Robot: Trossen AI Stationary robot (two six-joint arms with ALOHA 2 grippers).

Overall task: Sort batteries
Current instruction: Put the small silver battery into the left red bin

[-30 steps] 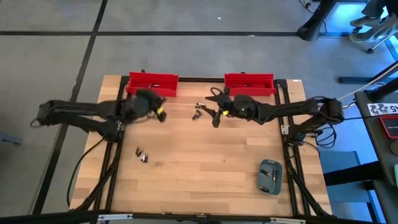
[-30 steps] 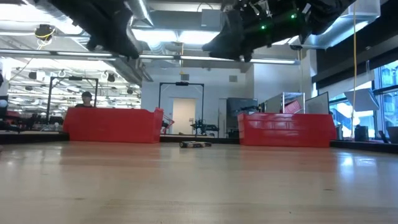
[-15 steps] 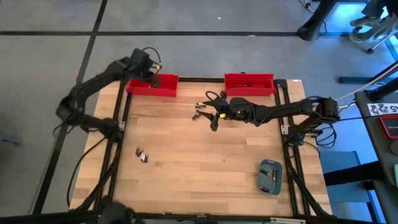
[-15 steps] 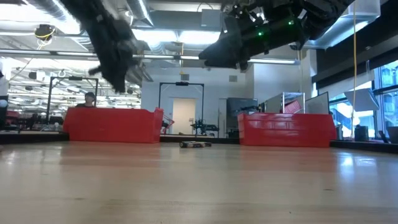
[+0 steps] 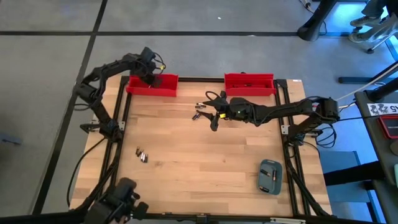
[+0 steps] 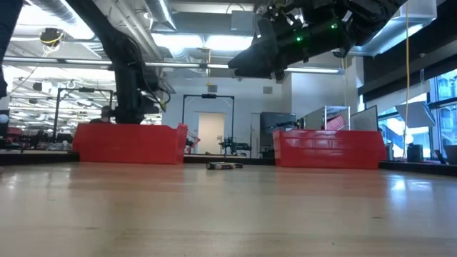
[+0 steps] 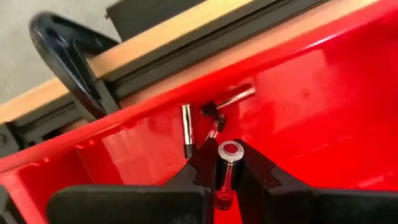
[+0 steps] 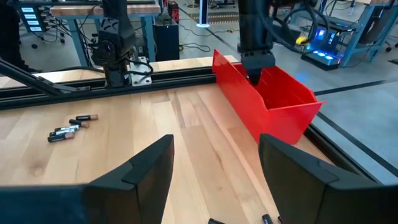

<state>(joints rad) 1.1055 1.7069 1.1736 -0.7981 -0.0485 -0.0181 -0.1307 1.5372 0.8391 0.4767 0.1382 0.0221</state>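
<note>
Moved: left gripper (image 7: 227,177) swung over the left red bin (image 5: 152,85), clamping a battery (image 7: 226,163).
Right gripper (image 5: 212,107): jaws wide, empty.
Meaning: drop imminent.

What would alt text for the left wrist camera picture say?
The left gripper, shut on a battery, holds it over the inside of a red bin. Loose batteries lie on the bin floor; the wooden table edge runs behind.

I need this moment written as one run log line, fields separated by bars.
left gripper: shut on battery, over left red bin | right gripper: open, empty, above loose batteries mid-table | step: drop pending
</note>
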